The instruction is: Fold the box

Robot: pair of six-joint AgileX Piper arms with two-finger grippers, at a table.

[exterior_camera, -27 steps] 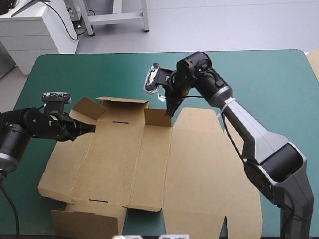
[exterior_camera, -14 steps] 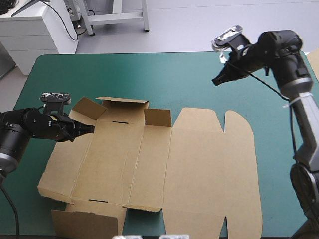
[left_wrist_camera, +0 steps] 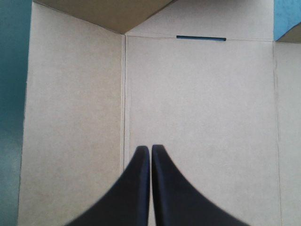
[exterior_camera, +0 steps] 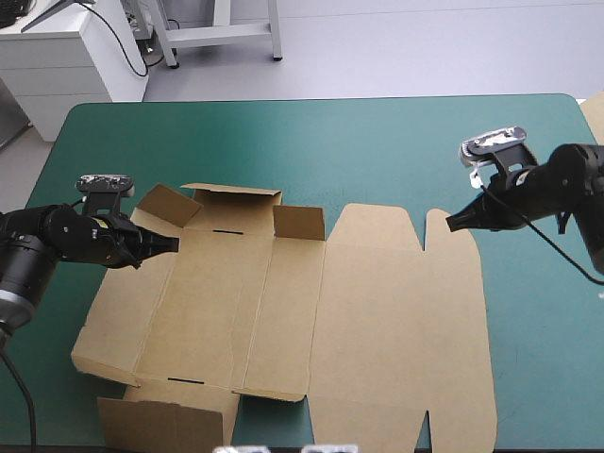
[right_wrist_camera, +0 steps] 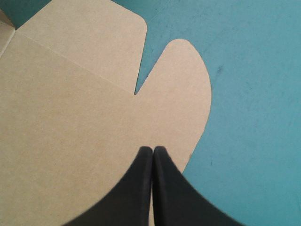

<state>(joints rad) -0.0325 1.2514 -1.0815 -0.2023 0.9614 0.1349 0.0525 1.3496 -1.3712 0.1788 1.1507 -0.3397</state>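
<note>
Teal-green cover [exterior_camera: 283, 142] is carrying the box [exterior_camera: 377, 311], mostly flat toward the near edge, long axis left-right. Left gripper [exterior_camera: 172, 243] is hovering closed, empty, over its left panel; right gripper [exterior_camera: 453, 225], likewise closed and empty, is hovering over its right end.

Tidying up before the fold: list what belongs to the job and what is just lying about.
For the job: the box, partly raised at its left end; left tool, shut, over the box's left part; right tool, shut, by the lid's rounded flap.
Lying about: an edge of pale board at the table's right edge.
</note>
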